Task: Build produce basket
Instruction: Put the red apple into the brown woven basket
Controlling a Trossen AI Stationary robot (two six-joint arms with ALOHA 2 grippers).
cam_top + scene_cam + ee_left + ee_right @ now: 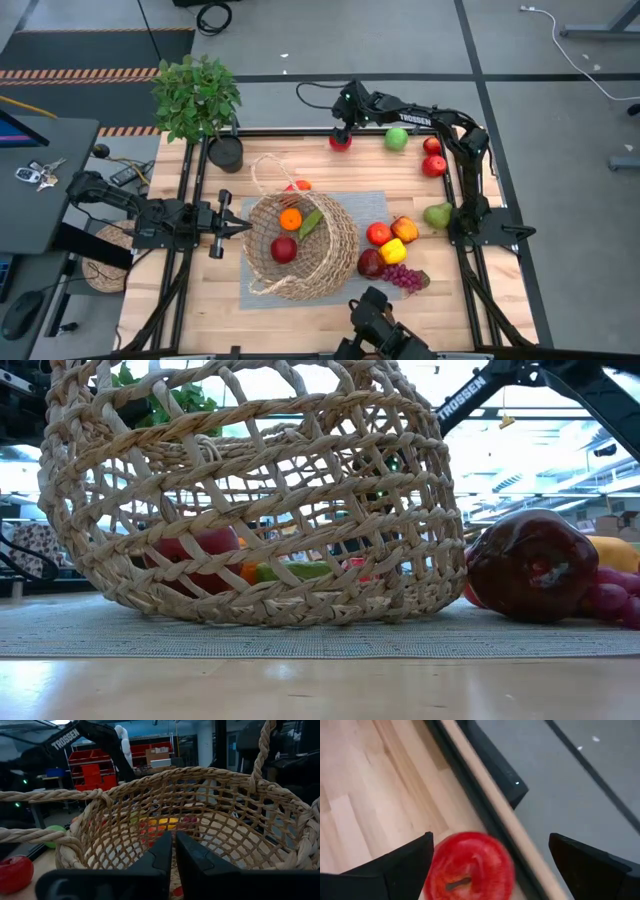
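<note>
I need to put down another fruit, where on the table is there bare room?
Bare wood lies between the potted plant and the right gripper, and along the near edge left of the basket. It is crowded right of the basket, where the produce clusters.

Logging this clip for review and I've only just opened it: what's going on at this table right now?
The robot is filling a wicker basket with produce. The right gripper is at the table's far edge, fingers open on either side of a red apple. The left gripper sits shut at the basket's left rim. An orange, a red apple and a green piece are already inside; more fruit lies to its right on the mat.
</note>
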